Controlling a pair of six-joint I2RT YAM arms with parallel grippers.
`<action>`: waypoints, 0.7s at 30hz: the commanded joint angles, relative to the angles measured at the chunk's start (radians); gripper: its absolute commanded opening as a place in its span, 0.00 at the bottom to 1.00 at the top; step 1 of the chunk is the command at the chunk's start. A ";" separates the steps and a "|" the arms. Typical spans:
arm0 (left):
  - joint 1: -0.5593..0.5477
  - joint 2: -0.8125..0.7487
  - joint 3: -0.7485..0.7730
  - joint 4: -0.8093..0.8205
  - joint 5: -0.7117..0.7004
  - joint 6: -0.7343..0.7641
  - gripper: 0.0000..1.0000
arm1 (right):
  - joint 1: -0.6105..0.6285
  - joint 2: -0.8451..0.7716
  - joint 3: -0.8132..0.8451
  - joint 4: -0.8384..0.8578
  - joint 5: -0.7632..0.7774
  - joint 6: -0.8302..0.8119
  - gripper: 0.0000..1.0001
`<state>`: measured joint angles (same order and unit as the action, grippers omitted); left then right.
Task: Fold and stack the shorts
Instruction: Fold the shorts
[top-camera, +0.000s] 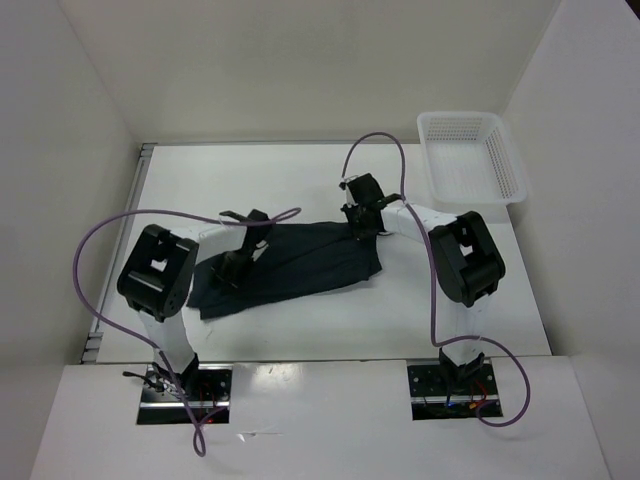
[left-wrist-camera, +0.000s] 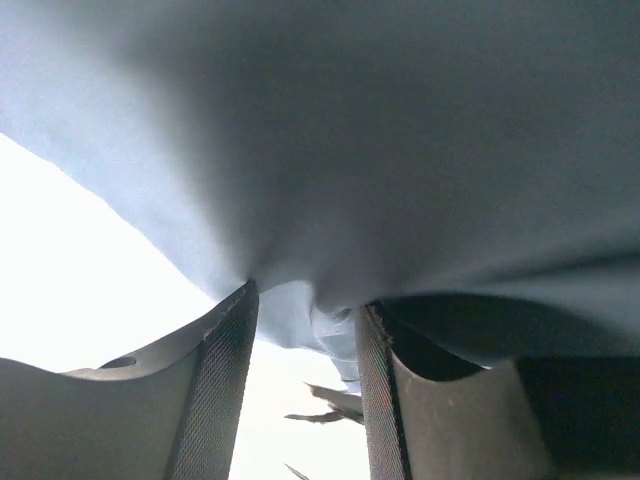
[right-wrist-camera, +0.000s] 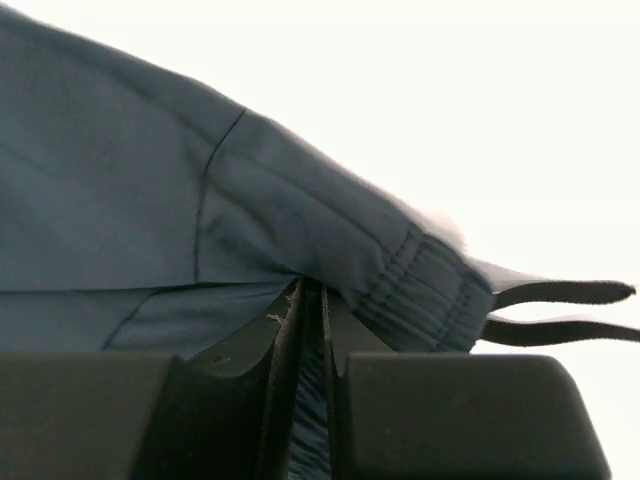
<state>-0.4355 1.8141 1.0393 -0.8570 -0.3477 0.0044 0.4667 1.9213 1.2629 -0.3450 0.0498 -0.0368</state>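
Charcoal shorts (top-camera: 300, 262), left tool (left-wrist-camera: 305, 305) part open at their fabric, right tool (right-wrist-camera: 312, 295) clamped on their edge

A robotics lab cell: bare white panels (top-camera: 300, 60) behind the right gripper (top-camera: 362, 228), purple cables (top-camera: 376, 136) looping from bolted arms (top-camera: 465, 260).

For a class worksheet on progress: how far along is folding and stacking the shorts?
Done: no finished fold shows; the shorts lie doubled over on the table. In hand: the right gripper pinches the waistband, the left gripper is still part open. Remaining: folding, stacking.
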 joint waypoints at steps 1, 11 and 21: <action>0.116 0.158 0.052 0.550 -0.209 -0.004 0.51 | -0.022 -0.034 0.033 0.041 0.137 0.230 0.16; 0.077 -0.036 0.197 0.360 -0.076 -0.004 0.52 | -0.022 -0.044 0.315 0.048 -0.007 0.078 0.36; 0.276 -0.242 -0.036 0.430 -0.194 -0.004 0.56 | 0.026 -0.163 0.192 -0.177 -0.272 -0.351 0.47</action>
<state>-0.2310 1.5547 1.0412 -0.4900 -0.4980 0.0185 0.4492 1.7889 1.5242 -0.4206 -0.1333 -0.1932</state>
